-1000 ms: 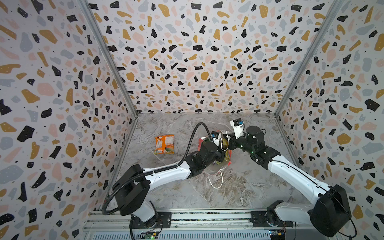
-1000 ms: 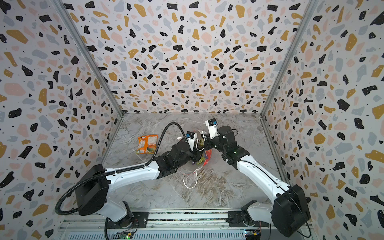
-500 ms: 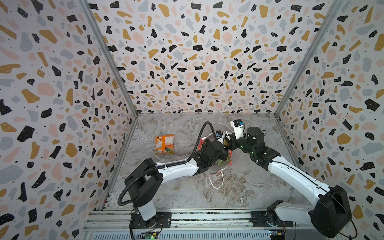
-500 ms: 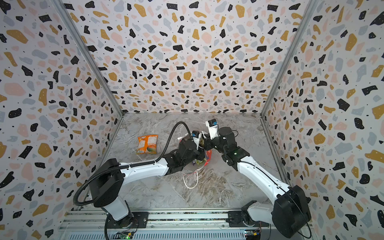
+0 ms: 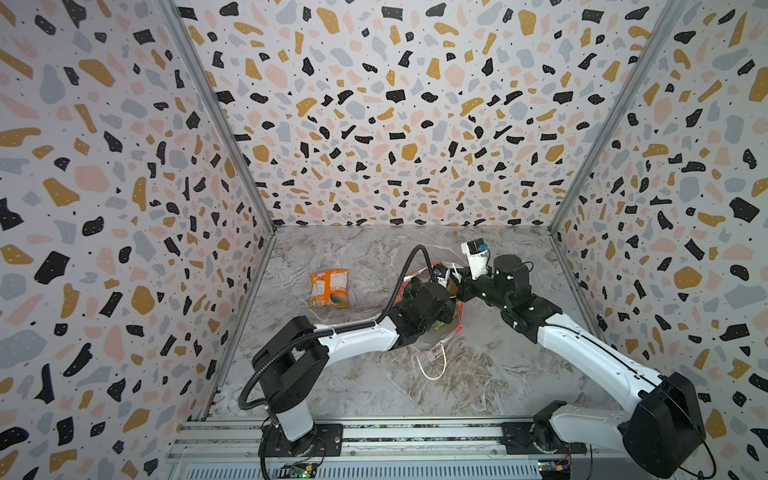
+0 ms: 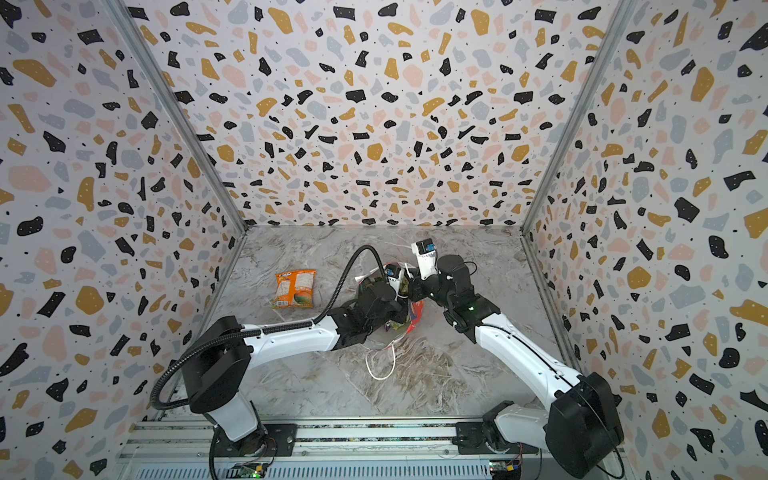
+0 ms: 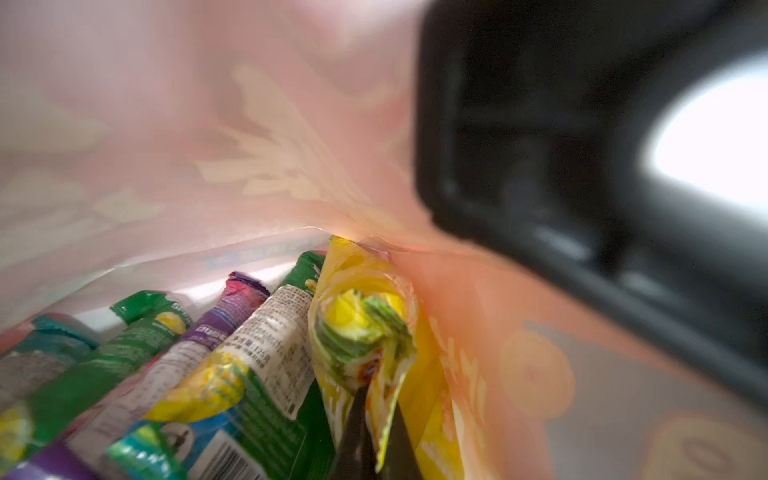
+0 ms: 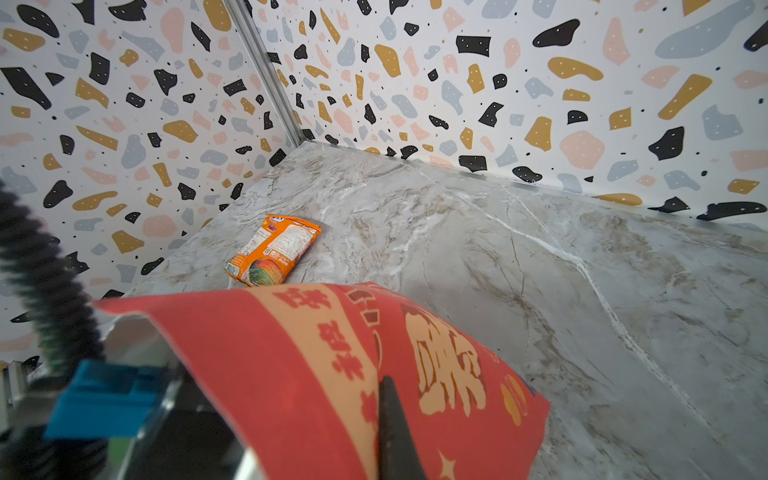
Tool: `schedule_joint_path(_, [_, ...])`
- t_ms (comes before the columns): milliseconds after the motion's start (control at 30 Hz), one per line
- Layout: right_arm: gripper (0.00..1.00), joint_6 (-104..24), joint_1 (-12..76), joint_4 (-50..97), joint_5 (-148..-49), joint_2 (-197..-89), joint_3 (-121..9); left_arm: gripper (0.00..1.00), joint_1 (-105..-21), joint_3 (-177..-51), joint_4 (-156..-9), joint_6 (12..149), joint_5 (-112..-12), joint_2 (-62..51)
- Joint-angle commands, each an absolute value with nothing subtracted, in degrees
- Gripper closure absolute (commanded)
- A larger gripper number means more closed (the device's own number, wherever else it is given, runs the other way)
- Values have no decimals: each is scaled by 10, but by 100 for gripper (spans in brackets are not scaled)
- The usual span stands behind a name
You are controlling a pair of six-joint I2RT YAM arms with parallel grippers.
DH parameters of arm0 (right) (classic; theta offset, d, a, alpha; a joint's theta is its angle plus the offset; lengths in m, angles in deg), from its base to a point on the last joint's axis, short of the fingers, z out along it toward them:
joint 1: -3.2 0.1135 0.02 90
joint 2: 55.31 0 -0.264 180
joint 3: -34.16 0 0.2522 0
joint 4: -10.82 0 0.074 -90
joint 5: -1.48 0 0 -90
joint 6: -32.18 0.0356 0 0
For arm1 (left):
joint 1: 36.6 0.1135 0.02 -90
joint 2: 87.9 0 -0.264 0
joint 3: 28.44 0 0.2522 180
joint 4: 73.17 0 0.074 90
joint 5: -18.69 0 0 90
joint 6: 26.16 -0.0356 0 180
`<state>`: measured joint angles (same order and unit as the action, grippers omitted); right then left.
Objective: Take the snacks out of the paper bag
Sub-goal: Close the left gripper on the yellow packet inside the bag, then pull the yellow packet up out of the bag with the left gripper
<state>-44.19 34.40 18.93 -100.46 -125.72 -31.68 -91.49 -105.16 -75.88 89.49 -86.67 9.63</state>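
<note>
Left arm (image 5: 357,336) deeper in bag (image 8: 316,374); marble tabletop (image 5: 478,395), terrazzo walls (image 5: 395,124).

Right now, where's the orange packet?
In a top view the orange packet lies flat on the table, left of the red paper bag, clear of it.

Both top views: bright, even, diffuse light; faint shadows; sharp. Left wrist view: blurred only close up, one blown-out white patch. Right wrist view: paper bag (image 8: 291,374) in the near foreground soft.
</note>
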Motion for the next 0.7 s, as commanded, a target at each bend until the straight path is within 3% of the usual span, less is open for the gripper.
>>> schedule_joint_path(0, [100, -439, 348, 142, -1005, -1224, -339, 96, -914, -1063, -768, 876, -879, 57])
schedule_joint_path(667, [100, -386, 318, 177, -972, -1249, -376, 91, -914, -1016, -847, 790, -837, -126])
